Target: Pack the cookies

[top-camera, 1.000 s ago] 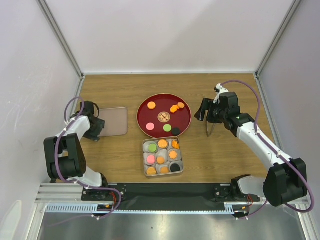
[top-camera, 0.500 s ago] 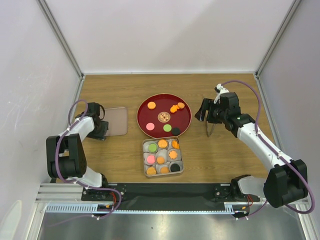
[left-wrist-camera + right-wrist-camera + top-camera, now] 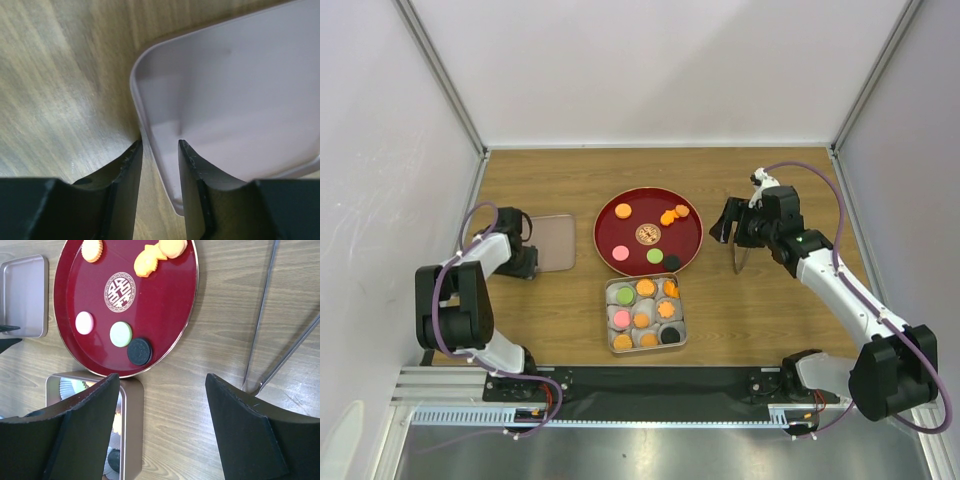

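Note:
The cookies lie partly on a round red tray (image 3: 633, 192): an orange disc (image 3: 623, 211), orange flower shapes (image 3: 667, 217), a pink one (image 3: 84, 322), a green one (image 3: 121, 334) and a black one (image 3: 139, 351). More cookies sit in paper cups inside the square tin (image 3: 683, 320). The tin's pale lid (image 3: 235, 100) lies at the left. My left gripper (image 3: 159, 145) straddles the lid's near rim, one finger outside and one inside, with a narrow gap still showing. My right gripper (image 3: 162, 385) hangs open over bare wood, right of the tray.
Thin metal tongs (image 3: 261, 315) lie on the table just right of the right gripper. White walls enclose the table on three sides. A patterned brown disc (image 3: 120, 292) marks the tray's middle.
The left gripper has slid in onto the lid's edge and its jaws have narrowed around the rim. The right arm has stayed still.

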Motion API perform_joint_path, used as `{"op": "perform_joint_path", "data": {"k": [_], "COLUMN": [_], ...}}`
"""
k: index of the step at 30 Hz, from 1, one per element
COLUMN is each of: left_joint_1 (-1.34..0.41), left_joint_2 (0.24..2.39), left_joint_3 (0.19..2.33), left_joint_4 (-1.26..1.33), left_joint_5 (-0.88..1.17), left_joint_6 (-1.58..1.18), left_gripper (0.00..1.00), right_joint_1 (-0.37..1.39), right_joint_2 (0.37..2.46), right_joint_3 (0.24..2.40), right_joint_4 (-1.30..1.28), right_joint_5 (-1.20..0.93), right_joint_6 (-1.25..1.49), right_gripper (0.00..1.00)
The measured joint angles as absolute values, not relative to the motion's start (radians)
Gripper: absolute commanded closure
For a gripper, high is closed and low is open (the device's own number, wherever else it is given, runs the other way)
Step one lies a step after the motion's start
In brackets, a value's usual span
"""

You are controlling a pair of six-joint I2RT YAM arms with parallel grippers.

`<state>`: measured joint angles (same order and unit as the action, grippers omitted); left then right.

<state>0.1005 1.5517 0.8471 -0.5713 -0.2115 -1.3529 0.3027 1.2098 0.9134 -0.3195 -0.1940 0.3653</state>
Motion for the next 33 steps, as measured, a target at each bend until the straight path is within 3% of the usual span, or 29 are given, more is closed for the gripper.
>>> {"op": "perform_joint_path", "data": {"k": [7,12,13,33], "left_joint_1": [0.100,0.100,0.100,0.154], "left_joint_2": [1.563,1.584,1.587,1.548], "left_joint_3": [0.846,0.861,0.864,0.968], "left_joint_4": [-0.566,-0.568,-0.567,-0.559], "left_joint_5": [-0.209,-0.208,-0.207,-0.194], "left_joint_6": [-1.364,-1.362,-1.362,-1.225], "left_gripper": [0.69,0.90,0.99,1.00], "right_joint_1": [0.303,0.303,0.303,0.302], "right_joint_2": [1.206,1.205,1.205,1.203], "right_joint_3": [0.913,0.910,0.909,0.903], "right_joint_4": [-0.317,-0.316,-0.315,-0.316], "right_joint_5": [-0.201,-0.202,-0.204,-0.205], "right_joint_6": [0.365,0.366,0.366,0.366], "right_gripper": [0.24,0.24,0.24,0.24]}}
